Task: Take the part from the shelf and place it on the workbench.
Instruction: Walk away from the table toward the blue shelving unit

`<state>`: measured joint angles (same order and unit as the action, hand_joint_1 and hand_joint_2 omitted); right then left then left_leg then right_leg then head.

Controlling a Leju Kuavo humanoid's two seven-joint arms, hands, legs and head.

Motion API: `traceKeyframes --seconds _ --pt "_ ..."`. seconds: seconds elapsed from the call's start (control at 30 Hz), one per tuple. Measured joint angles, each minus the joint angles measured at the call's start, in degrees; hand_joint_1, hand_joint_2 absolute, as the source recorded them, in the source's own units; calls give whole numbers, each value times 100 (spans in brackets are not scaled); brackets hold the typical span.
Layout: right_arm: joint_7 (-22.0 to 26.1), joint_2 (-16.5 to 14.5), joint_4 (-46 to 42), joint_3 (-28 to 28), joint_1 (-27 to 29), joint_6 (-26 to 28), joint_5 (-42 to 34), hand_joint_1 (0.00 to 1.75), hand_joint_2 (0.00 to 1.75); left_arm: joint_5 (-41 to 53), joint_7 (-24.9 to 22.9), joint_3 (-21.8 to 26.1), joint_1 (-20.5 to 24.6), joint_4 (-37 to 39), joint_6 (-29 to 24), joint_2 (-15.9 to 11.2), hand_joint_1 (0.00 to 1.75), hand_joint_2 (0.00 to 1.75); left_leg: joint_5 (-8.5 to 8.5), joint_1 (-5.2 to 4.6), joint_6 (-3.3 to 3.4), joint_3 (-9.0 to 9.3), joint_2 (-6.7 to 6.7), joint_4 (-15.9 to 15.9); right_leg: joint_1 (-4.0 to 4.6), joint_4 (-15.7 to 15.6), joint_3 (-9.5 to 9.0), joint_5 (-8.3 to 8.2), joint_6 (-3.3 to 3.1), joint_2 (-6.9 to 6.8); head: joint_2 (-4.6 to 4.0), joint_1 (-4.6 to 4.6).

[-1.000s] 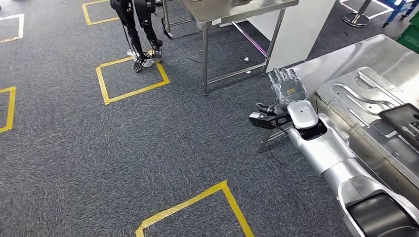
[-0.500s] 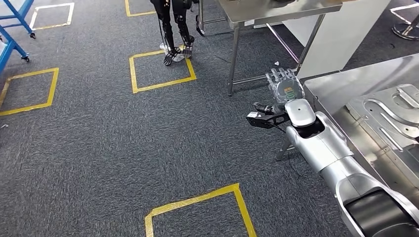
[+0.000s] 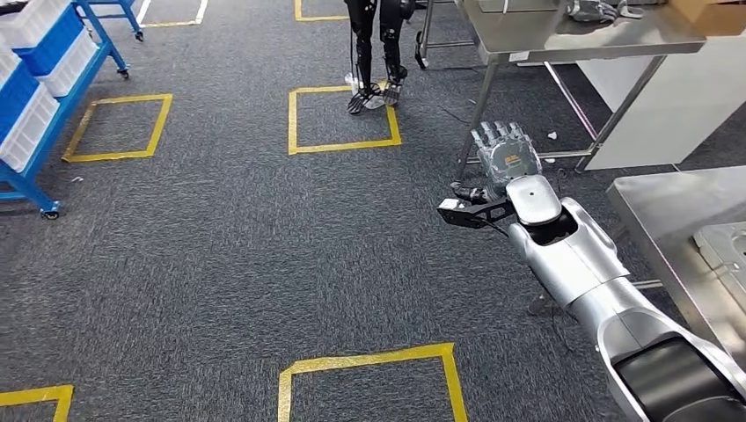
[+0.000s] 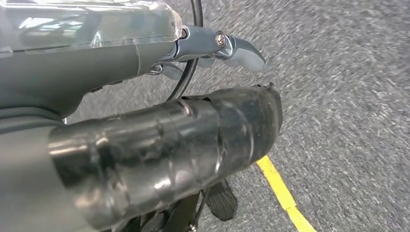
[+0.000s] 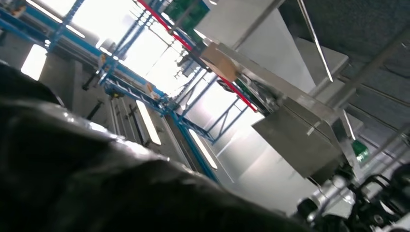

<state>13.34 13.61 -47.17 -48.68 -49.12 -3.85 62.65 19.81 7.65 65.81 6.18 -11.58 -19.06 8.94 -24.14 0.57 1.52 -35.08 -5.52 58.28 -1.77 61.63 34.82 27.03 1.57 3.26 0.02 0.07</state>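
My right hand [image 3: 504,151] is raised in front of me over the carpet, fingers straight and apart, holding nothing. My left hand [image 4: 145,96] hangs above the grey carpet, its pale fingertips [image 4: 244,52] stretched out with nothing in them. A blue shelf rack [image 3: 40,132] with white and blue bins stands at the far left. The steel workbench [image 3: 660,198] is at the right edge, with the corner of a pressed sheet-metal part [image 3: 728,249] lying on it.
Another robot's dark legs [image 3: 374,53] stand at the top by a yellow floor square [image 3: 341,119]. A steel table [image 3: 563,40] with a white panel behind it is at the top right. More yellow tape squares [image 3: 369,369] mark the open carpet.
The whole picture has swung left: the workbench and its metal part slid toward the right edge and the blue rack came in on the left. My right arm keeps its pose.
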Motion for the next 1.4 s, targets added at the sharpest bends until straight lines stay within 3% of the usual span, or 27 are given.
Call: traceKeyframes --seconds 0.07,0.13,0.17,0.23,0.3,0.37,0.4,0.47,0.53,0.57,0.6,0.67,0.7,0.77,0.83,0.87,0.9,0.93,0.97,1.03,1.1,1.13,1.17,1.2,1.27,1.33,1.4 --pt "15 15 -9 -10 1 -7 -5 0 0 3 14 1 -1 0 -1 0 0 0 10 16 -74 -79 -129 43 14 -145 -64 16 -31 116 1 -1" --pt "21 1 -40 -14 -1 -7 -7 0 0 4 19 1 -25 -1 -6 -8 0 0 36 32 -140 -123 -222 32 2 -169 -70 -6 -102 -1 1 -1" --pt "22 -11 -55 -14 -7 -5 -8 0 0 3 19 2 -36 -1 -8 -7 0 0 26 27 -164 -142 -185 50 -10 -191 -84 -20 -138 -55 1 -3" --pt "22 -25 -74 -15 -18 -4 -9 0 0 3 20 2 -37 0 -12 0 0 0 -126 10 -196 -257 102 291 -19 -236 -114 -38 -204 -159 1 -25" --pt "21 -19 -78 -15 -21 -6 -9 0 0 4 20 3 -24 0 -13 6 0 0 -450 7 -233 -566 406 938 12 -249 -128 -34 -249 -293 1 -45" --pt "21 -12 -78 -18 -18 -8 -8 0 0 4 20 3 -20 0 -13 5 0 0 -674 19 -257 -880 513 1581 42 -248 -131 -22 -267 -450 1 -45" --pt "21 -10 -78 -21 -16 -8 -9 0 0 4 20 3 -23 0 -13 6 0 0 -643 20 -254 -906 526 1642 53 -247 -135 -15 -272 -522 1 -45" --pt "21 -10 -82 -25 -17 -7 -9 0 0 7 20 3 -29 0 -13 5 0 0 -323 7 -207 -606 585 1101 78 -247 -160 4 -272 -650 1 -46" --pt "21 -8 -92 -26 -24 -7 -10 0 0 16 26 3 -18 0 -14 -2 0 0 -68 -58 -102 -183 834 315 109 -249 -193 31 -249 -770 1 -44" --pt "21 -4 -97 -28 -27 -8 -12 0 0 22 31 3 -10 0 -15 -6 0 0 -18 -94 -55 -66 917 85 122 -251 -203 42 -228 -829 1 -44" --pt "21 0 -102 -35 -29 -9 -15 0 0 32 34 3 -5 0 -18 -8 0 0 -22 -123 -22 -32 951 -3 133 -259 -211 49 -206 -888 1 -44" --pt "21 4 -124 -55 -26 -10 -22 0 0 54 35 3 -9 0 -25 -7 0 0 11 -119 20 -31 814 -39 143 -282 -235 62 -156 -974 1 -44" --pt "20 4 -138 -67 -24 -11 -27 0 0 64 34 3 -15 0 -28 -5 0 0 32 -102 44 -16 756 -77 135 -264 -243 94 -129 -915 1 -42" --pt "18 19 -157 -85 -18 -11 -35 0 0 75 28 3 -13 0 -32 -2 0 0 75 -62 99 21 655 -147 111 27 -124 301 -82 -638 0 -39" --pt "16 61 -160 -93 27 -16 -39 0 0 77 24 3 1 0 -32 0 0 0 84 -56 131 20 532 -158 92 784 245 668 -57 -397 -1 -39" --pt "16 80 -158 -95 64 -19 -40 0 0 77 24 3 6 0 -32 0 0 0 84 -56 139 19 458 -152 90 1159 444 793 -47 -355 -2 -39" --pt "16 93 -158 -98 96 -21 -43 0 0 77 24 3 6 0 -31 0 0 0 82 -54 139 18 381 -141 85 1371 572 810 -37 -340 -1 -39" --pt "16 97 -157 -102 116 -21 -47 0 0 75 24 3 4 0 -31 0 0 0 75 -52 133 18 304 -120 74 1332 583 692 -28 -330 -1 -39" --pt "15 97 -157 -106 124 -21 -52 0 0 73 22 4 3 0 -31 0 0 0 62 -47 121 18 230 -91 56 1068 483 480 -21 -307 0 -39" --pt "9 98 -156 -113 119 -19 -64 0 0 68 19 10 5 0 -31 1 0 0 16 -41 69 -11 90 3 5 288 151 89 -6 -90 1 -39" --pt "3 106 -150 -121 124 -14 -72 0 0 62 3 23 10 0 -31 1 0 0 -5 -28 -2 -79 -37 72 -11 -98 -10 -9 -14 117 1 -39" --pt "0 108 -146 -125 130 -12 -75 0 0 61 -12 33 11 0 -30 0 0 0 3 -17 -38 -111 -101 80 6 -113 -15 16 -33 141 1 -40" --pt "-2 110 -144 -126 131 -8 -79 0 0 60 -29 41 3 0 -30 -1 0 0 17 -4 -74 -132 -160 67 9 -116 -13 8 -67 77 1 -40" --pt "-3 102 -144 -127 126 -4 -83 0 0 59 -44 50 -7 0 -29 -4 0 0 15 1 -107 -147 -145 73 7 -136 -25 -3 -105 15 1 -39" --pt "-5 87 -145 -128 111 2 -87 0 0 56 -63 62 -18 0 -28 -1 0 0 -109 -12 -167 -244 104 267 -5 -186 -65 -24 -177 -113 0 -53" --pt "-5 94 -143 -128 111 5 -88 0 0 56 -70 68 -5 0 -28 5 0 0 -449 -15 -207 -555 422 925 24 -207 -88 -17 -224 -262 0 -68" --pt "-4 119 -136 -128 122 6 -89 0 0 61 -70 74 6 0 -29 6 0 0 -701 1 -225 -900 515 1613 49 -205 -94 3 -251 -425 1 -69"
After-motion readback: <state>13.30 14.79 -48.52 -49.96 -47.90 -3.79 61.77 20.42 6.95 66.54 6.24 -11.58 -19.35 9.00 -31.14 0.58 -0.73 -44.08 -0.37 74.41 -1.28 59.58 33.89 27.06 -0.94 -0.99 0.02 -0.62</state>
